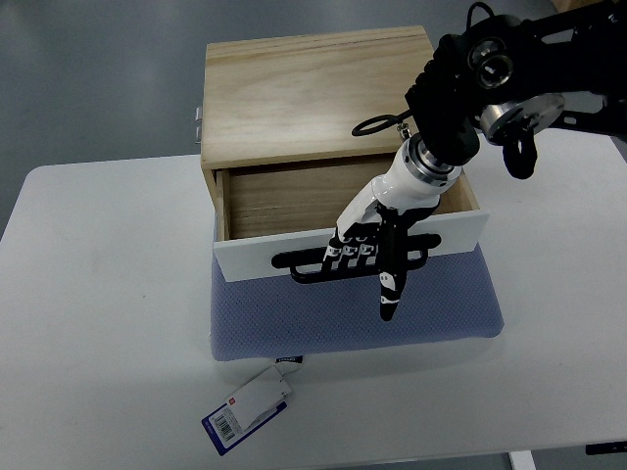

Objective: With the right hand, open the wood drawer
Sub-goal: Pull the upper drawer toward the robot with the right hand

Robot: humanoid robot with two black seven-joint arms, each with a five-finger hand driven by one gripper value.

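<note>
A light wood box (pixel 313 93) sits on a blue-grey cushion (pixel 353 313) on the white table. Its drawer (pixel 284 196) is pulled partly out toward me, showing an empty wooden inside. The drawer has a white front panel (pixel 250 259) with a black bar handle (pixel 304 264). My right hand (pixel 367 250) comes in from the upper right on a black arm (pixel 509 69). Its fingers are curled over the handle from above, and the thumb (pixel 390 294) points down over the cushion. The left hand is out of view.
A blue and white tag (pixel 245 409) lies on the table (pixel 98 323) in front of the cushion. A metal latch (pixel 197 122) sticks out on the box's left side. Grey floor shows beyond the table's far edge.
</note>
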